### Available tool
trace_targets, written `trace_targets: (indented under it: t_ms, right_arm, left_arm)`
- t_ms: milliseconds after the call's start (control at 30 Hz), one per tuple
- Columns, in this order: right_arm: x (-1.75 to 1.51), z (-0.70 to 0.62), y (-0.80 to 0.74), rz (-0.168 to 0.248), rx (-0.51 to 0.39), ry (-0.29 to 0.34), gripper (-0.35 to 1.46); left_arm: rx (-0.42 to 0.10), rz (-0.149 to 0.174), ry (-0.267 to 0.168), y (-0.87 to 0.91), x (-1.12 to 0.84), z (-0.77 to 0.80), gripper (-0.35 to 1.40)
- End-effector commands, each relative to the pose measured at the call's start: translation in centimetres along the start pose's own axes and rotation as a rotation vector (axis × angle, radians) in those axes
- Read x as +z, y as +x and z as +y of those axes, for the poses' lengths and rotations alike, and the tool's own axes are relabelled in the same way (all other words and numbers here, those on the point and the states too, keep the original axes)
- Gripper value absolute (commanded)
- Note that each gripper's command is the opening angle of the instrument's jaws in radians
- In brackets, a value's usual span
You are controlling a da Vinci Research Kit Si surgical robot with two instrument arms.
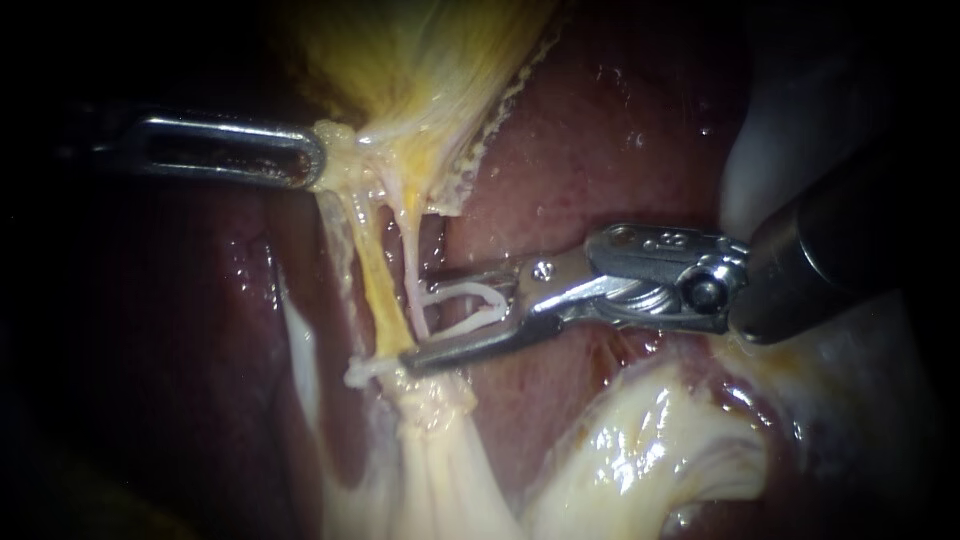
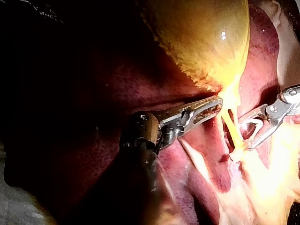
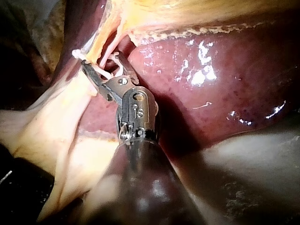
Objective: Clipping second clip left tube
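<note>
Tube (image 1: pixel 411 250) stretched taut: your left tool (image 1: pixel 318 160) is clamped on the gallbladder (image 1: pixel 430 60), so your right tool (image 1: pixel 418 322), jaws wide around an open clip (image 1: pixel 462 290), can straddle it.

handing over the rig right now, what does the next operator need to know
Left instrument: jaws shut on the gallbladder's lower end, pulling the tubes taut.
Right instrument: jaws open around a white clip, which is open and not yet squeezed.
The pale tube sits in the clip's mouth. The yellow tube lies just past the jaw tips.
Done: the clip is at the tubes.
Left: check it spans the intended tube, close it, release, back out.
</note>
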Motion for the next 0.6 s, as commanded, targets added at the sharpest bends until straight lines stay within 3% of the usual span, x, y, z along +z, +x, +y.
trace_targets:
  t_ms: [33, 367, 600]
  right_arm:
    - [0.00, 0.00, 0.00, 0.000, 0.000, 0.000, 0.45]
    - [-0.26, -0.06, -0.03, -0.006, 0.000, 0.012, 0.46]
    - [-0.45, -0.30, 0.13, -0.007, 0.009, 0.026, 0.47]
  left_arm:
    - [0.000, 0.000, 0.000, 0.00, 0.00, 0.00, -0.35]
    - [0.000, 0.000, 0.000, 0.00, -0.01, 0.00, -0.35]
    - [0.000, 0.000, 0.000, 0.00, -0.01, 0.00, -0.35]
